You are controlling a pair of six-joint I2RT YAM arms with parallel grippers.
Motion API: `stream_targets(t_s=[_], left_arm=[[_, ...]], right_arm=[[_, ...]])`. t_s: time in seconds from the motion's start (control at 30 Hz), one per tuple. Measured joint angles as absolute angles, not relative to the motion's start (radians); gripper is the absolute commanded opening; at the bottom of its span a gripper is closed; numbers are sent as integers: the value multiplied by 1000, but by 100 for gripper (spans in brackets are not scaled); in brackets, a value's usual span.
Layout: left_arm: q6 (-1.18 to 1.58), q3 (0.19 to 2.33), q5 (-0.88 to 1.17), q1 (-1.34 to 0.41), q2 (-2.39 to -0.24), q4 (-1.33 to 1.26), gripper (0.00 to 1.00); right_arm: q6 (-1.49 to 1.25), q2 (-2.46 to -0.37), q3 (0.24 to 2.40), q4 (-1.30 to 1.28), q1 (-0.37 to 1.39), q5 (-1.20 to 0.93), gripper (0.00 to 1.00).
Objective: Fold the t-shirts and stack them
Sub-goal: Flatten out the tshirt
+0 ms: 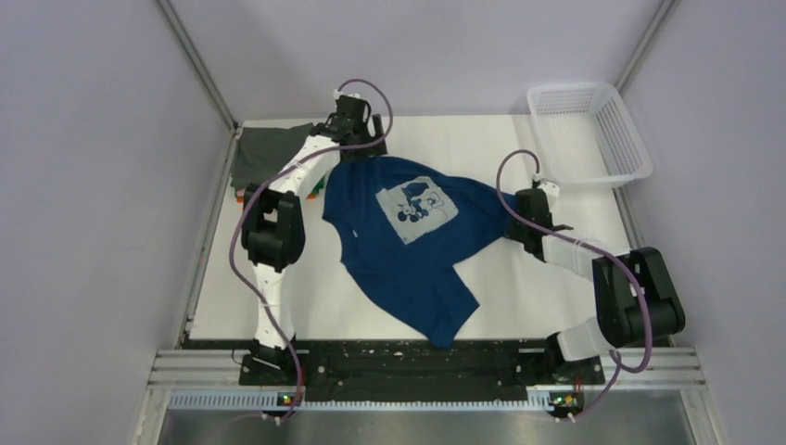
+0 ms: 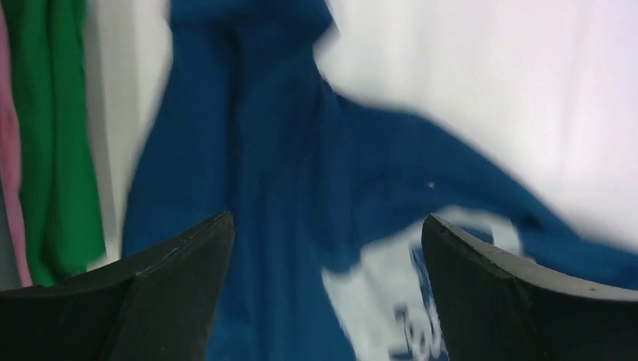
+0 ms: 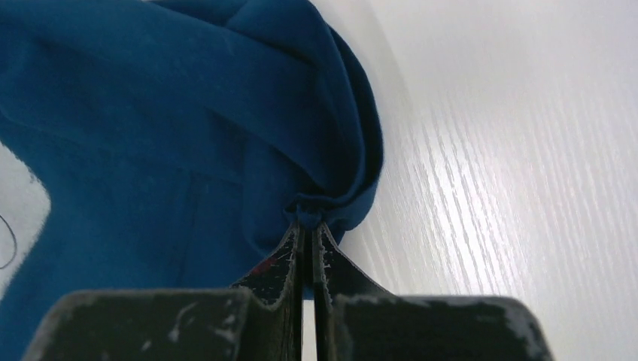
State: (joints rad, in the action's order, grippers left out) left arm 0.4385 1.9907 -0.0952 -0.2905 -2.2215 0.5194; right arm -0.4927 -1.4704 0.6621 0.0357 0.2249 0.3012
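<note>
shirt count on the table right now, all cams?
5: navy t-shirt spread mid-table; grey shirt topping the far-left stack; green shirt and pink shirt in that stack, left wrist view; orange shirt in it too, top view. More may be hidden underneath.

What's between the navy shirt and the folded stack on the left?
A strip of bare white table, shown in the left wrist view between the navy t-shirt and the folded green shirt. In the top view the left arm covers that gap.

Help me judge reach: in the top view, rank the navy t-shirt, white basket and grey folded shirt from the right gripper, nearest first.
1. navy t-shirt, held by the right gripper, centre.
2. white basket, back right.
3. grey folded shirt, back left.
</note>
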Motion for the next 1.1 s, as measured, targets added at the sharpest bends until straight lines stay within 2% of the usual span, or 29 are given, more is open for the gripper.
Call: stream_targets(t_s=[0.2, 0.23, 0.27, 0.3, 0.33, 0.37, 0.47, 0.6, 0.7, 0.87, 1.1], left_arm=[[425, 1564, -112, -541, -1776, 509, 99], [433, 1496, -97, -599, -1696, 490, 99], [444, 1435, -86, -651, -1627, 471, 99], [459, 1367, -73, -699, -1559, 450, 99], [477, 1310, -60, -733, -1509, 434, 99], [500, 1250, -47, -759, -1466, 419, 99], [571, 1093, -15, -784, -1419, 403, 99], [666, 900, -18, -782, -1434, 420, 99], [717, 854, -42, -781, -1466, 445, 99], [742, 902, -86, -748, -1567, 418, 99], [748, 1092, -93, -574, -1765, 408, 99]], right_arm=[[-519, -1423, 618, -22, 224, 295, 0], [-522, -1418, 622, -42, 223, 301, 4], [-528, -1412, 627, -63, 222, 311, 11], [-537, -1405, 632, -93, 220, 326, 25], [-549, -1397, 636, -118, 219, 340, 44], [-559, -1381, 636, -146, 218, 356, 59], [-583, -1288, 635, -245, 216, 405, 97], [-599, -1099, 629, -320, 215, 448, 99], [-589, -942, 607, -329, 213, 450, 99], [-531, -805, 525, -291, 213, 371, 99], [-468, -788, 489, -270, 213, 281, 99]])
